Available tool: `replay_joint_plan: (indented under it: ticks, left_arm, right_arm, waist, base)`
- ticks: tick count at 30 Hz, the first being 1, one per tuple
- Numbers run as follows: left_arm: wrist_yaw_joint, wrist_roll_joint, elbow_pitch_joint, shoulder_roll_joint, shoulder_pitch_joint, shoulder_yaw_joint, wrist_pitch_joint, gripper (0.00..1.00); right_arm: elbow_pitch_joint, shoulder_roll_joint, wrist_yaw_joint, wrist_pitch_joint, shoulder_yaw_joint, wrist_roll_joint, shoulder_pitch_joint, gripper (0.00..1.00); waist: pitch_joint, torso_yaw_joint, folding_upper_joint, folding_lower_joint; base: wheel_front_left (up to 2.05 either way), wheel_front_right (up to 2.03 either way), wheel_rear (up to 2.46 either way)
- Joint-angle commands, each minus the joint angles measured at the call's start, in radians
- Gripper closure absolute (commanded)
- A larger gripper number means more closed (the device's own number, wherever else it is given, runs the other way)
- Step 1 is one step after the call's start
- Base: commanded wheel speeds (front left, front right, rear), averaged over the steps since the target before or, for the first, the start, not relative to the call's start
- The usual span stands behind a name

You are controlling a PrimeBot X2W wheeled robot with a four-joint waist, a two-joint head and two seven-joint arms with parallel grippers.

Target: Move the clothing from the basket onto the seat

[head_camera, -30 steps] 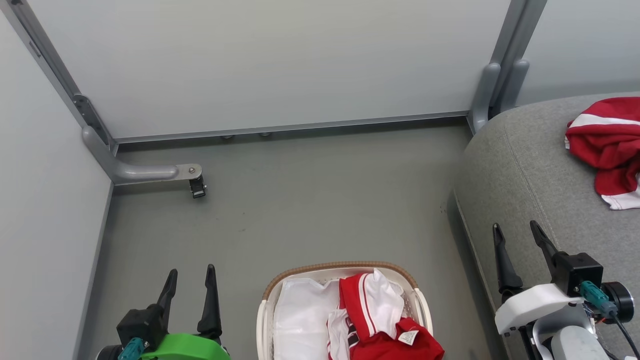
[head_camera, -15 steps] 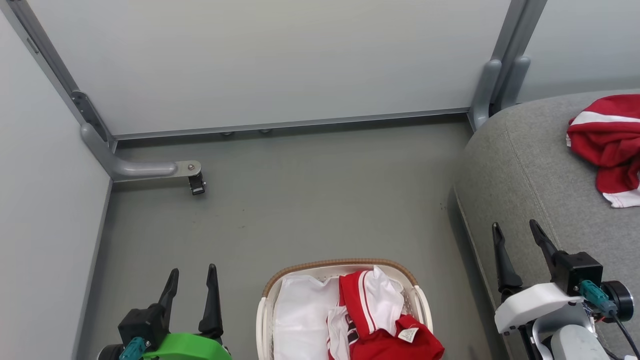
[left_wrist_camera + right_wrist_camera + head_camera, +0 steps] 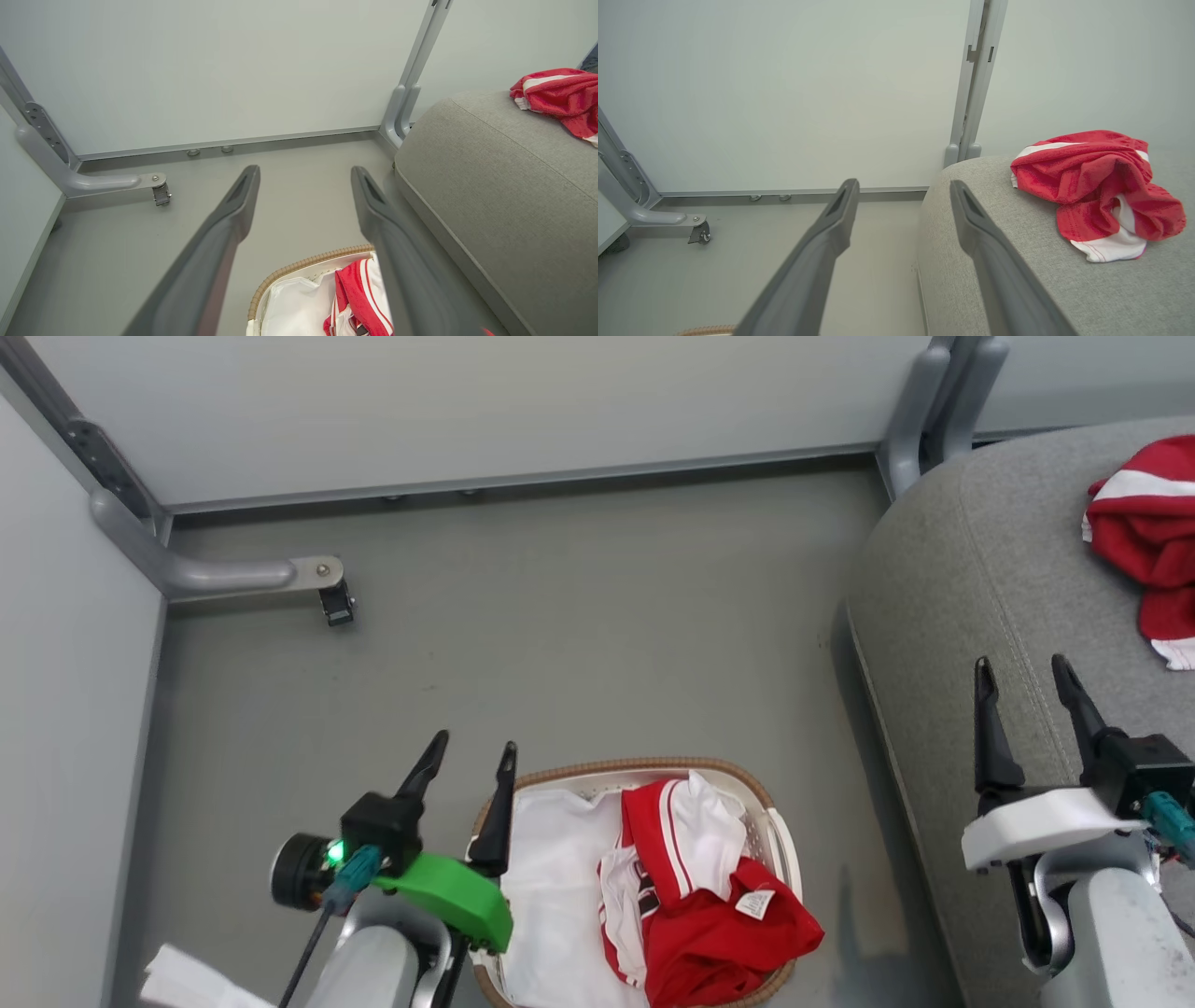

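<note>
The oval white basket [image 3: 644, 766] with its brown rim stands on the floor, low in the head view. A crumpled red and white garment [image 3: 719, 933] fills its right half, beside a white liner sheet [image 3: 551, 887]. My left gripper [image 3: 473, 744] is open over the basket's left rim, nothing between its fingers; the left wrist view shows this gripper [image 3: 304, 170] above the rim [image 3: 303, 266] and the garment [image 3: 355, 289]. My right gripper [image 3: 1019, 663] is open and empty over the grey seat [image 3: 962, 551]. A second red garment [image 3: 1144, 541] lies on the seat, ahead of the right gripper [image 3: 904, 183].
Pale partition walls close the floor at the back and left. A grey metal foot with a small caster [image 3: 334, 602] juts out at the left. A grey post [image 3: 920, 401] stands at the seat's far corner. Bare floor [image 3: 579, 635] lies beyond the basket.
The head camera has tilted down, shifting the whole picture up. My left gripper has moved right and forward to the basket's left rim. The right gripper stays open over the seat.
</note>
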Motion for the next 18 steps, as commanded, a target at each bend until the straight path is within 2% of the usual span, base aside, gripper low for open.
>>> replay_joint_plan:
  ticks: [1,9,15,18]
  left_arm:
    - [-0.006,-0.006,0.026,0.002,-0.049,-0.033,0.0,0.0]
    - [-0.015,-0.012,0.241,0.003,-0.244,-0.297,0.065,0.0]
    - [-0.015,-0.027,0.358,0.003,-0.36,-0.515,0.13,0.0]
    - [-0.015,-0.058,0.399,0.004,-0.4,-0.586,0.147,0.0]
  right_arm:
    - [-0.013,-0.003,-0.001,-0.002,-0.01,-0.006,-0.026,0.0]
    - [-0.091,-0.003,-0.001,-0.002,-0.061,-0.004,-0.141,0.0]
    - [-0.143,-0.003,-0.001,-0.002,-0.059,0.025,-0.22,0.0]
    - [-0.168,-0.003,-0.001,-0.002,-0.052,0.043,-0.249,0.0]
  waist:
    - [0.091,-0.027,0.012,0.0]
    - [0.275,-0.081,0.012,0.0]
    - [0.406,-0.122,0.012,0.0]
    - [0.464,-0.146,0.012,0.0]
  base:
    - [0.0,0.0,0.0]
    - [0.0,0.0,0.0]
    - [0.0,0.0,0.0]
    - [0.0,0.0,0.0]
